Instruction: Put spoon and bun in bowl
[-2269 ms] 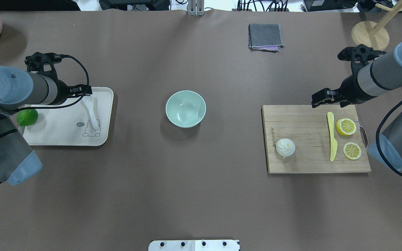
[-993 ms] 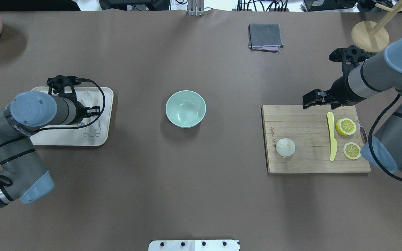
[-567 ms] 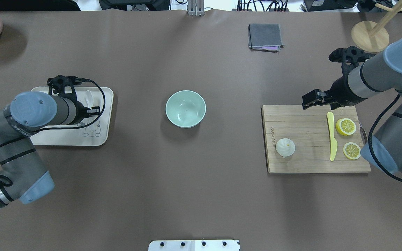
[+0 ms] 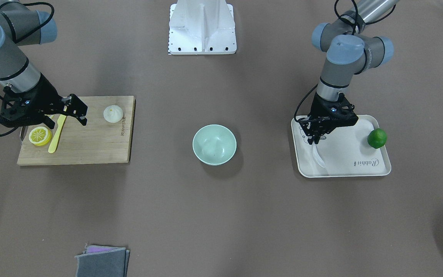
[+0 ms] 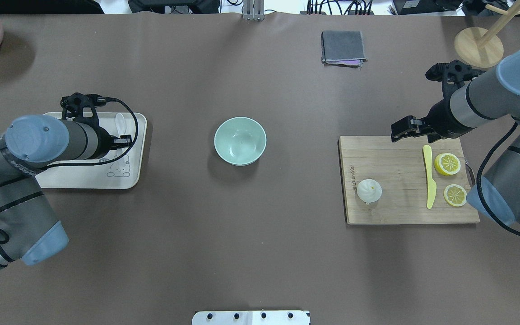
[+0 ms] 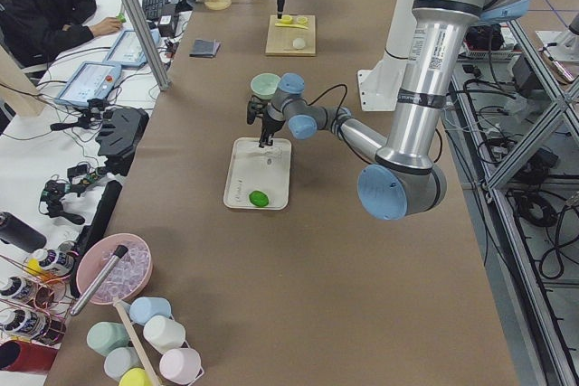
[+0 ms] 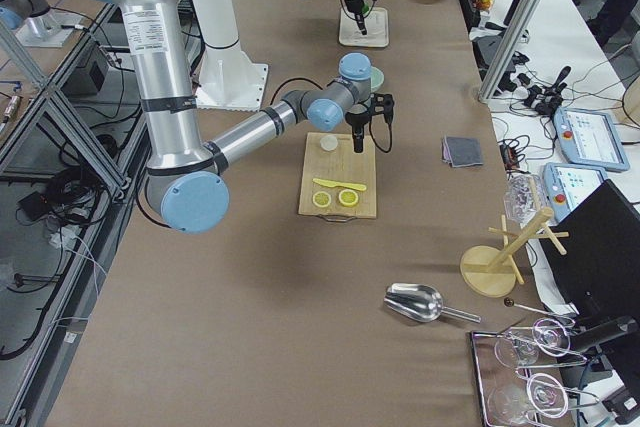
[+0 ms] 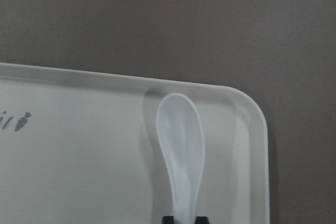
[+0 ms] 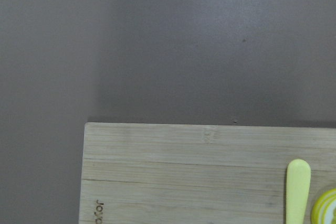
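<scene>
Left hand [image 4: 314, 141] | clamped on spoon [image 8: 181, 145] handle | scoop pointing away (near tray [image 8: 79, 150] corner)

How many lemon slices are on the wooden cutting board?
2. Both are on the cutting board, to the right of the yellow knife: the farther lemon slice beside its handle, the nearer lemon slice by its tip. None seem hidden.

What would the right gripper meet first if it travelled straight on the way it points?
Probably the wooden cutting board, on bare wood near its far edge: the right gripper points down there, jaws open, clear of the yellow knife and the bun. Exact depth is unclear.
</scene>
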